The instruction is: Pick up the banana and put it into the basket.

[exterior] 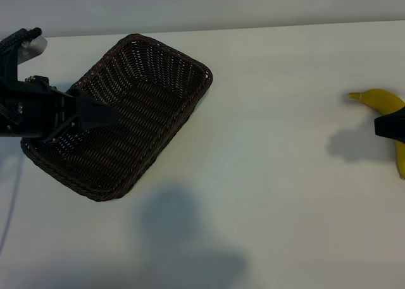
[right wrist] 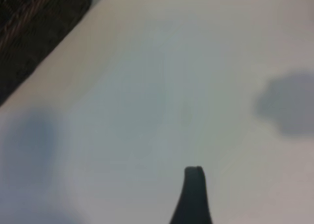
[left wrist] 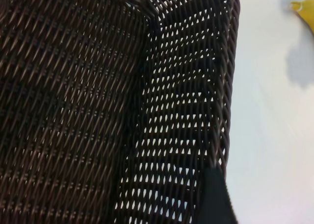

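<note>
From the outside camera I see the basket [exterior: 136,105] lying at an angle on the left part of the tabletop [exterior: 266,175], one short end up near the far edge and the other down toward the left edge. It holds nothing that I can make out. My left gripper [exterior: 101,115] reaches in from the left edge and hangs over the basket's lower left end, its dark fingers pointing across the woven floor; they are closed together with nothing between them, though I cannot tell whether a tip touches the wicker. Through the left wrist camera I look onto the basket's floor and one sloping side wall [left wrist: 181,111], with one black fingertip [left wrist: 213,199] just beside the rim, and beyond the rim a strip of bare white tabletop [left wrist: 270,136] with the stem tip of the banana [left wrist: 304,11] far off. The banana [exterior: 383,100] lies at the right edge of the tabletop, well apart from the basket, its stem pointing left and its body curving down along that edge. My right gripper [exterior: 391,126] comes in from the right edge and sits in front of the banana's middle, covering part of it; its fingers are closed together, and I cannot tell whether they touch the fruit. The right wrist camera shows one dark fingertip [right wrist: 194,194] over plain tabletop [right wrist: 157,87], with a corner of the basket [right wrist: 34,23] beyond.
</note>
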You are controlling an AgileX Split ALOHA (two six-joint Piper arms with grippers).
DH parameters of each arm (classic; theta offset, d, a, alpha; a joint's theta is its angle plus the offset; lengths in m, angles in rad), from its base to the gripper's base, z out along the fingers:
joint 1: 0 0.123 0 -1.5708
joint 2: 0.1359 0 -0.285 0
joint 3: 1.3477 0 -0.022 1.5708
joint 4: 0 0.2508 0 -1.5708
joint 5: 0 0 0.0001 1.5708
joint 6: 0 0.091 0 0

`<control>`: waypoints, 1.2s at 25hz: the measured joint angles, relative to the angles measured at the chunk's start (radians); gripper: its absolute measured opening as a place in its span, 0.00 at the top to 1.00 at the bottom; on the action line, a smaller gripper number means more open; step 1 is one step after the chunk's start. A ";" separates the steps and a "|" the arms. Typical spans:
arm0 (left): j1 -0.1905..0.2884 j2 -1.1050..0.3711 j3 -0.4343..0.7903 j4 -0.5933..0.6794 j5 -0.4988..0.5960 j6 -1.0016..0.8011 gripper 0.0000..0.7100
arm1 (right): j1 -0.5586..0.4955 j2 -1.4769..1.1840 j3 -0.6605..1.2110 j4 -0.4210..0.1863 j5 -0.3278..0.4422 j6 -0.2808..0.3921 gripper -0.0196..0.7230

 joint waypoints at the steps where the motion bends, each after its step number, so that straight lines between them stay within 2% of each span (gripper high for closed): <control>1: 0.000 0.000 0.000 0.000 0.000 0.000 0.29 | 0.000 0.000 0.000 0.000 0.000 0.000 0.16; 19: 0.000 0.000 0.000 0.000 -0.001 0.001 0.29 | 0.000 0.000 0.000 0.000 -0.001 0.003 0.16; 28: 0.000 0.000 0.000 -0.001 -0.038 0.000 0.29 | 0.000 0.000 0.000 0.000 -0.001 0.003 0.16; 30: 0.000 0.000 0.000 -0.001 -0.036 -0.041 0.29 | 0.000 0.000 0.000 0.000 -0.001 0.003 0.16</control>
